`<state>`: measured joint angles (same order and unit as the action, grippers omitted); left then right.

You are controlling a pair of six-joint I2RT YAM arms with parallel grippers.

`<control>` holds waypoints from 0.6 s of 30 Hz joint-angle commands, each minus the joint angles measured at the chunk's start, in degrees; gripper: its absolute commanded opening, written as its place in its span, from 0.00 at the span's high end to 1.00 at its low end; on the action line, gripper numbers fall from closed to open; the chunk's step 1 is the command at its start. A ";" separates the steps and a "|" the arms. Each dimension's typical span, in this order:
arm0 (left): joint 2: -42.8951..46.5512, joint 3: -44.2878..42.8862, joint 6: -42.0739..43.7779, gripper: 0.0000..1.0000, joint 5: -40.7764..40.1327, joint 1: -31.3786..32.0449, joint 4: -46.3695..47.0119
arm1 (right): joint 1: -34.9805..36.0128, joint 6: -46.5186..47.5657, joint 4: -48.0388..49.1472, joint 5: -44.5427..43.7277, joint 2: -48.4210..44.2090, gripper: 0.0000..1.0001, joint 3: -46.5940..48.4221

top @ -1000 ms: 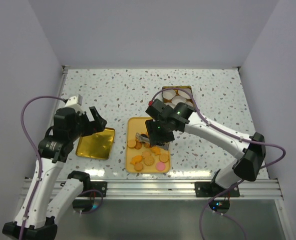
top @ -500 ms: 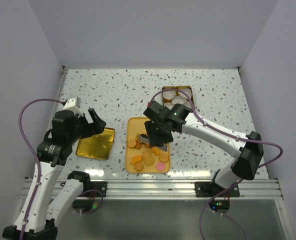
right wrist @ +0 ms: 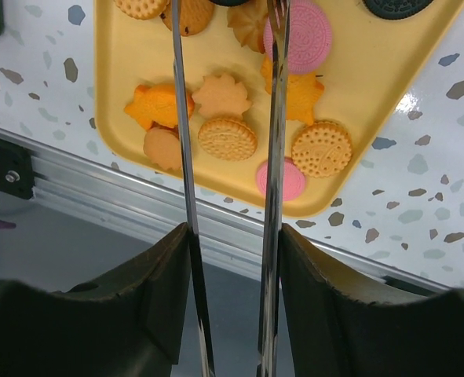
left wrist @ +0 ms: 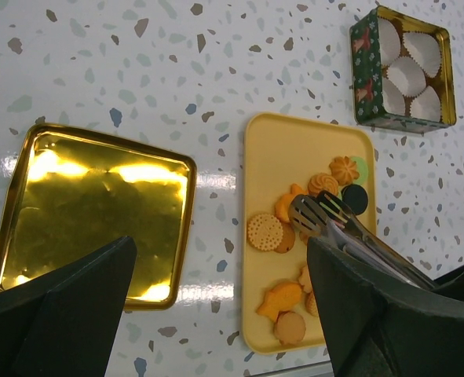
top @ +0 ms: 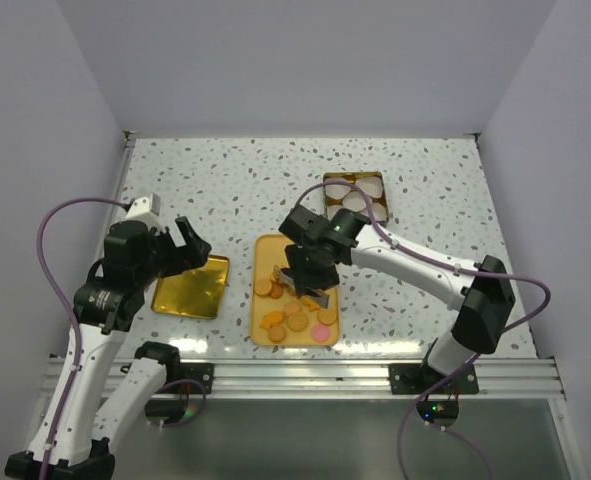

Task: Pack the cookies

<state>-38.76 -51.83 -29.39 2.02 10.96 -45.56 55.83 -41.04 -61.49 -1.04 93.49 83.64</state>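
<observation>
- Presently, cookies (top: 295, 315): loose on yellow tray (top: 268, 250), mostly its near half, on the speckled counter (top: 225, 180).
- Right gripper (top: 310, 272): jaws clenched on metal tongs (left wrist: 334, 224), tips over the tray's cookies.
- Left gripper (top: 188, 240): jaws spread wide, holding nothing, above gold lid (top: 191, 286).
- Green tin (left wrist: 363, 75): white paper cups (left wrist: 408, 75) inside, beyond the tray.

The tongs (right wrist: 275, 157) run ahead of the right gripper (right wrist: 233, 243) and off the top edge, so their tips go unseen; the cookies (right wrist: 228, 138) farthest ahead are cropped too. From above, that gripper covers part of the yellow tray (top: 267, 252). The left gripper (left wrist: 220, 267) shows only blurred fingers (left wrist: 59, 314), cut off below.
</observation>
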 commanded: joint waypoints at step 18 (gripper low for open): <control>0.09 -0.11 0.65 0.04 -0.09 0.20 -0.58 | -0.98 0.69 -9.25 -9.33 -0.07 0.57 15.84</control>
<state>-38.57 -51.66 -29.36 1.69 10.96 -45.98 55.72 -40.95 -67.51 -6.70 93.67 92.66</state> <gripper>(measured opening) 0.956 0.431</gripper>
